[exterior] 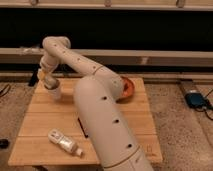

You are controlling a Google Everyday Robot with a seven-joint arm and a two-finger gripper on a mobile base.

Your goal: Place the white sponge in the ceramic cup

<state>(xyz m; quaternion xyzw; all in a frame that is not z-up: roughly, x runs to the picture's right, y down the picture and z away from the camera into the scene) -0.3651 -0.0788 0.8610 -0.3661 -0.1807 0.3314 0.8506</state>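
The ceramic cup (54,92), small, pale and tapered, stands upright on the far left part of the wooden table (50,117). My gripper (46,78) hangs at the end of the white arm, just above and slightly left of the cup's rim. A pale yellowish patch shows at the gripper's tip; I cannot tell whether it is the white sponge. No sponge lies in sight on the table.
A white bottle-like object (65,142) lies near the table's front left. A black bar (82,127) lies beside the arm, partly hidden. An orange-red bowl (128,88) sits at the back right behind the arm. A blue device (195,100) is on the floor at right.
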